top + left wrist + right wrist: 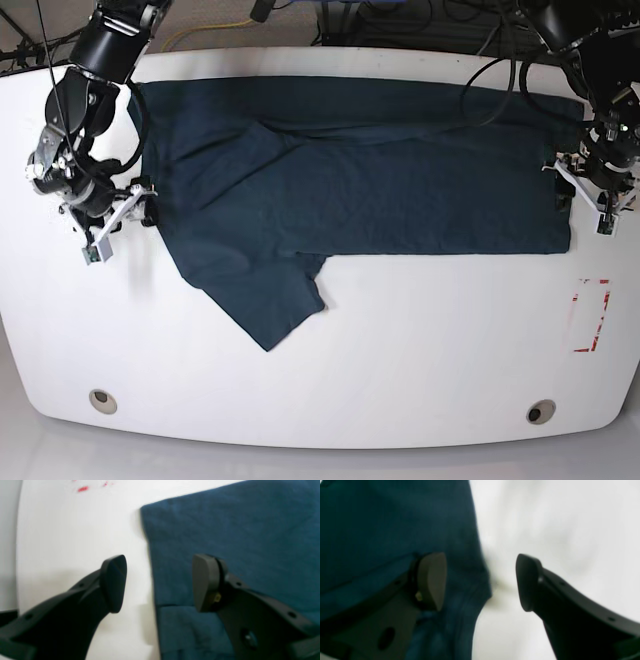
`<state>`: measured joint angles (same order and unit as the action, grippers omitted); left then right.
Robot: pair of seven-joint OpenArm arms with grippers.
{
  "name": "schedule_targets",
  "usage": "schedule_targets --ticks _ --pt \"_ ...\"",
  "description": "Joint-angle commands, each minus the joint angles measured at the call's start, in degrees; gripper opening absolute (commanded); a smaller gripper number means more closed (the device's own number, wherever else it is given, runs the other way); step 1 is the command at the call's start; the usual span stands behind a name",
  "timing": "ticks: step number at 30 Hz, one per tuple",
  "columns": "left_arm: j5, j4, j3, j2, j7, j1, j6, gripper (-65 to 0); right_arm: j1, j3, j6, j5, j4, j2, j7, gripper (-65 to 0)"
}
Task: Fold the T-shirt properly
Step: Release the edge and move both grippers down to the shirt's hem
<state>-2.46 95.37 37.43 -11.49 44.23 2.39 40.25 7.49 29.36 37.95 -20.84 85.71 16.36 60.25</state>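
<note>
At the bottom of the base view the bare white oval table shows two small round holes near its front edge, one lower left and one lower right, and a red rectangular outline mark sits at the right of the frame. Above that, across the middle, lies the large dark navy-teal cloth T-shirt, spread flat with one short sleeve reaching down toward lower centre and a folded flap lying over its upper left part. At the left of the frame the right gripper hangs at the shirt's left edge; the right wrist view shows its black fingers well apart, one over the cloth and one over the table, holding nothing. At the right of the frame the left gripper stands at the shirt's right edge, its jaws likewise spread wide astride the cloth's border. Black cables trail at the top right.
</note>
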Motion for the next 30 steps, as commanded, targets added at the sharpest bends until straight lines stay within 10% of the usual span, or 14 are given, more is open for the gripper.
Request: schedule_targets --ticks 1,18,30 --pt "0.7 -0.8 0.2 -0.9 -1.2 -2.8 -0.2 -27.1 4.0 -0.4 0.3 -1.3 -3.8 1.1 -1.9 -23.5" --pt "3.0 -3.8 0.2 -0.7 -1.2 -4.8 -0.2 -27.1 23.8 -20.0 0.0 -1.3 -44.3 6.6 -27.6 -23.5" --pt "3.2 -10.4 0.5 -1.1 -2.2 -7.7 -0.2 -26.7 24.3 -23.2 -0.2 -1.3 -46.1 2.1 -28.8 -26.6"
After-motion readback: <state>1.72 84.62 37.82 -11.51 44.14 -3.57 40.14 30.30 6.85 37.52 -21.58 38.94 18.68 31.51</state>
